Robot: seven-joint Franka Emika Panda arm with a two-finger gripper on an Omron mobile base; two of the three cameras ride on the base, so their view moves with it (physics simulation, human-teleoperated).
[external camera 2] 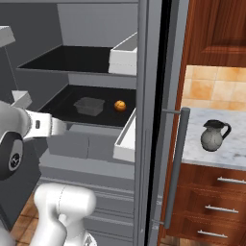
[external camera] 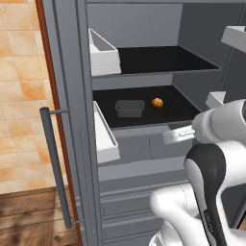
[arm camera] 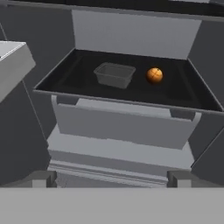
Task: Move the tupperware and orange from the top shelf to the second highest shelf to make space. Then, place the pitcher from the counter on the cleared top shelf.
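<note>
hand view looks straight into the open fridge: the small dark grey translucent rectangular tupperware sits on the wide flat black second highest shelf, about mid-width and toward the front edge. the small round orange fruit lies just beside it on the side nearer the shelf's right edge, apart from it and not touching. two small dark fingers rise at the bottom, spread wide and released, with nothing between them; the gripper hangs well in front of the shelf's grey front edge.

left base view shows the same tupperware and orange on the second highest shelf, under the wide flat black top shelf with its thick grey front edge. a white rectangular bin stands at that shelf's left edge, and another white bin hangs at the left of the lower shelf.

right base view has the tupperware and orange again on the second highest shelf, with the top shelf above. to the right, past the grey fridge door handle, the dark grey metallic pot-bellied pitcher with its curved handle stands upright on the white marble desk with grey veins, near its front edge, above brown wood drawers.
</note>
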